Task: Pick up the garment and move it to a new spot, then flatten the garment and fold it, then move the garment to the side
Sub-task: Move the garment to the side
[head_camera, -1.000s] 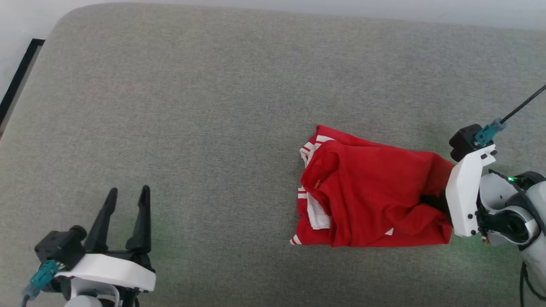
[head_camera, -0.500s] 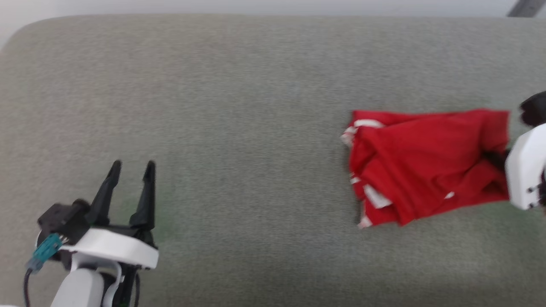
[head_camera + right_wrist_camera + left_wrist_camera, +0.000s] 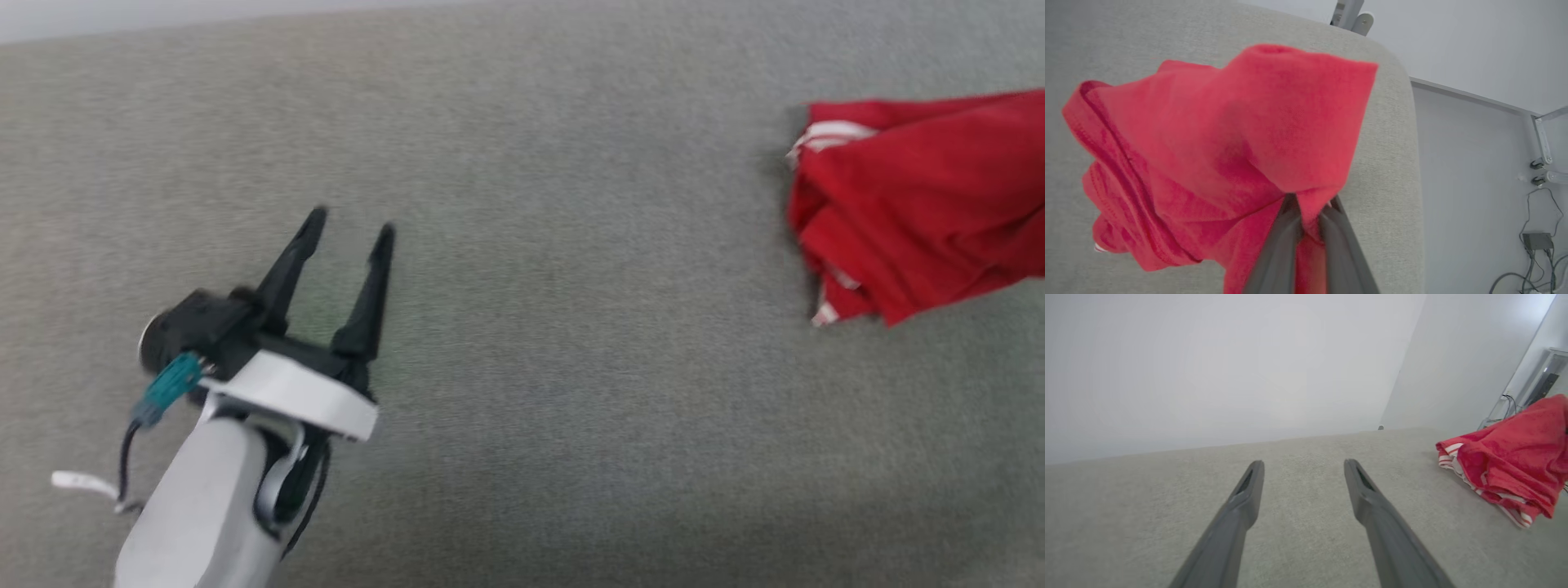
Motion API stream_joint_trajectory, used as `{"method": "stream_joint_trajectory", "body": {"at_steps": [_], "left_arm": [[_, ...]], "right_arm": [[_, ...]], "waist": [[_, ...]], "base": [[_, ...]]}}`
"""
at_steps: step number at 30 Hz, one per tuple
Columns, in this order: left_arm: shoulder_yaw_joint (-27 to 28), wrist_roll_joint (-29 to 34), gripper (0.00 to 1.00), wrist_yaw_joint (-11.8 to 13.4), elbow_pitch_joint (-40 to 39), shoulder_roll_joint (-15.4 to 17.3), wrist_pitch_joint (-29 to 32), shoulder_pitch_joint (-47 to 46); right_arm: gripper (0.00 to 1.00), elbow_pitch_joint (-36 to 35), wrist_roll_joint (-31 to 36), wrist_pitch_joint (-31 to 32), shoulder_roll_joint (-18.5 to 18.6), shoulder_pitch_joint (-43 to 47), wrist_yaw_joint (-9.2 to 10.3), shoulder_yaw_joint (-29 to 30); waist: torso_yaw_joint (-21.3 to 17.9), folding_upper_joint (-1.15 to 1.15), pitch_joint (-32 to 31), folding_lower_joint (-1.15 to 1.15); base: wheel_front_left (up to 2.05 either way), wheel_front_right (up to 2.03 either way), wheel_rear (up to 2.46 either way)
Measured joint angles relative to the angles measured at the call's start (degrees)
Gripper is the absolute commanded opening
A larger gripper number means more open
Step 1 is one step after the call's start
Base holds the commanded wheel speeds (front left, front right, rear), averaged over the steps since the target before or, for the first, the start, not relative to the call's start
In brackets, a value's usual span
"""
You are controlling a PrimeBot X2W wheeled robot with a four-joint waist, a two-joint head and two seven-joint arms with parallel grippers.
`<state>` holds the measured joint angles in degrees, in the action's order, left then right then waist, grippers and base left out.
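The garment [image 3: 922,204], a red jersey with red-and-white striped trim, is bunched at the right edge of the head view, partly cut off; no lettering shows. In the right wrist view my right gripper [image 3: 1310,204] is shut on a fold of the garment [image 3: 1216,155], which hangs bunched in front of the fingers. My left gripper [image 3: 349,222] stands open at the left over bare surface, far from the cloth. The left wrist view has its fingers [image 3: 1249,490] spread with nothing between them and the garment [image 3: 1511,457] off to the right.
A grey fabric surface [image 3: 531,327] spreads under everything. Its rounded edge [image 3: 1408,134] lies just beyond the garment in the right wrist view, with pale floor, a metal frame [image 3: 1541,139] and cables [image 3: 1535,241] past it. A pale wall [image 3: 1208,367] stands behind.
The head camera has swung, shifting the whole picture. The garment now sits further right and higher, still held by the right gripper, whose body has left the picture. The left gripper stays open.
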<state>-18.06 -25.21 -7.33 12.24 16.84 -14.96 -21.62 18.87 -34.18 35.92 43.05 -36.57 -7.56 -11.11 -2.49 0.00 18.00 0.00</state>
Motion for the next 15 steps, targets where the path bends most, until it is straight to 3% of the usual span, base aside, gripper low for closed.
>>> {"method": "stream_joint_trajectory", "body": {"at_steps": [15], "left_arm": [[-12.3, -1.1, 1.00, -0.1, 2.2, -0.6, 0.0, -15.1]], "right_arm": [[0.00, 15.0, 7.1, -12.3, 2.5, -11.4, 0.00, 0.1]], "waist": [[-4.4, 0.00, 6.9, 0.00]], "base": [[0.00, 0.00, 0.00]]}}
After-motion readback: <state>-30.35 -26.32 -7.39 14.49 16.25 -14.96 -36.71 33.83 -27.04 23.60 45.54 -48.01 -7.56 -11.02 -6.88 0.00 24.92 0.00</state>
